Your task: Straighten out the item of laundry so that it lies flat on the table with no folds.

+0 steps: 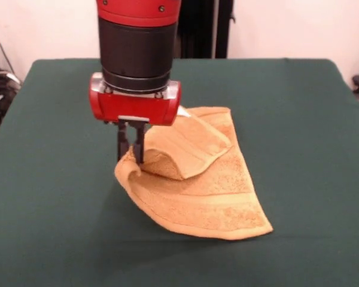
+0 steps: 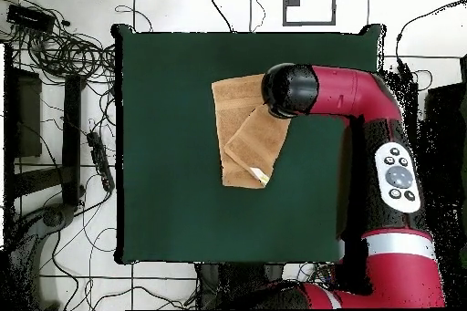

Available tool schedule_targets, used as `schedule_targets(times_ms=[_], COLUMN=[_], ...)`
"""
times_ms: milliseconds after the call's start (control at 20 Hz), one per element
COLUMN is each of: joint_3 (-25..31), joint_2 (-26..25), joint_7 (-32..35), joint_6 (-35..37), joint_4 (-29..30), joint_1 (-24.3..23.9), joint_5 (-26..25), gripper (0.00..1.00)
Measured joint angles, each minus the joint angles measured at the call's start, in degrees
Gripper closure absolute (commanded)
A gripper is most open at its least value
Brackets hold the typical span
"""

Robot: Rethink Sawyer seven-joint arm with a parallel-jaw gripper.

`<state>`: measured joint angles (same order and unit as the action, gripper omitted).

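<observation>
Towel (image 1: 197, 185) lay folded over itself near the middle of the table (image 1: 305, 119), soft, light and limp. The gripper (image 1: 131, 156) pinched 1 lifted edge between closed fingers; a corner looked the best hold for unfolding.

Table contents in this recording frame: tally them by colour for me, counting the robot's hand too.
Orange-tan: 1, the towel, folded over itself.
Red and black: 1, the hand, closed on the towel's lifted edge.
Dark green: 1, the table cloth.
Total: 3
</observation>
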<state>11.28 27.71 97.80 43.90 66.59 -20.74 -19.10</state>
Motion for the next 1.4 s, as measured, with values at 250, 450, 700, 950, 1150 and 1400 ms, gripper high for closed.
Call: schedule_targets(times_ms=[250,450,700,950,1150,1400], joint_3=[0.9,1.9,3.2,4.0,4.4,4.4], joint_2=[-0.8,-1.6,-2.2,-2.3,-2.3,-1.9], joint_7=[-1.2,-1.3,-1.3,-1.3,-1.3,-1.3], joint_6=[2.1,3.2,3.3,3.3,3.3,3.2], joint_4=[-3.7,-6.4,-8.4,-8.7,-8.7,-7.8], joint_1=[-0.2,-0.2,-0.3,-0.5,-1.0,-1.5], joint_5=[-1.1,-1.3,-1.4,-1.6,-1.7,-2.0], gripper=[1.0,0.0,0.0,0.0,0.0,0.0])
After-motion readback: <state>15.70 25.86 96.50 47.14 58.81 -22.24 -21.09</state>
